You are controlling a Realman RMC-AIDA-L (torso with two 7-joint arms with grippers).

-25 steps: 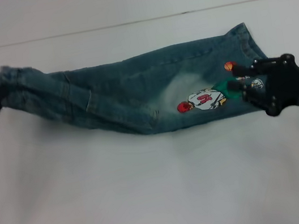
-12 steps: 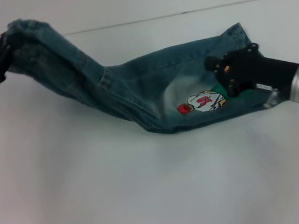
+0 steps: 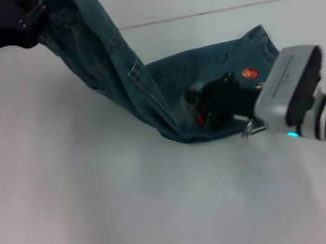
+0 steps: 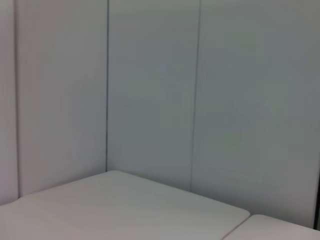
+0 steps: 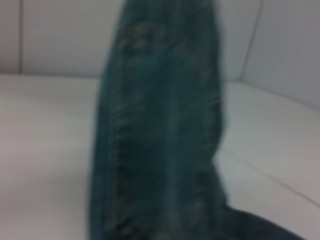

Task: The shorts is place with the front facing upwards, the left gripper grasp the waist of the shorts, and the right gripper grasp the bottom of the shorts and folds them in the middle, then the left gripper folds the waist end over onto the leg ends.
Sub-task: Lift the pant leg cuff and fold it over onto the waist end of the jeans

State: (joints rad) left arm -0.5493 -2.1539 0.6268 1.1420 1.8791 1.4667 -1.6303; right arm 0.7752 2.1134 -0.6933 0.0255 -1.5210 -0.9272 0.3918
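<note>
Denim shorts (image 3: 146,93) hang in a steep slant above a white table (image 3: 104,219), one end lifted high at the far left and the other end lying flat on the table near the middle right. The left gripper (image 3: 33,18), black on a black arm, is clamped on the raised end at the top left of the head view, with the cloth bunched between its fingers; whether that end is the waist cannot be made out from here. From there the fabric drops as a narrow, twisted band to a low point on the table, just beside the right gripper (image 3: 201,109). The right gripper sits low over the flat part of the shorts, covering most of the cartoon print; the orange ball (image 3: 249,73) shows just behind it. Whether its fingers are apart or pressed together cannot be told. The right wrist view shows the hanging denim (image 5: 160,130) close up as a tall dark column. The left wrist view shows only a pale wall (image 4: 150,90) and table edge.
</note>
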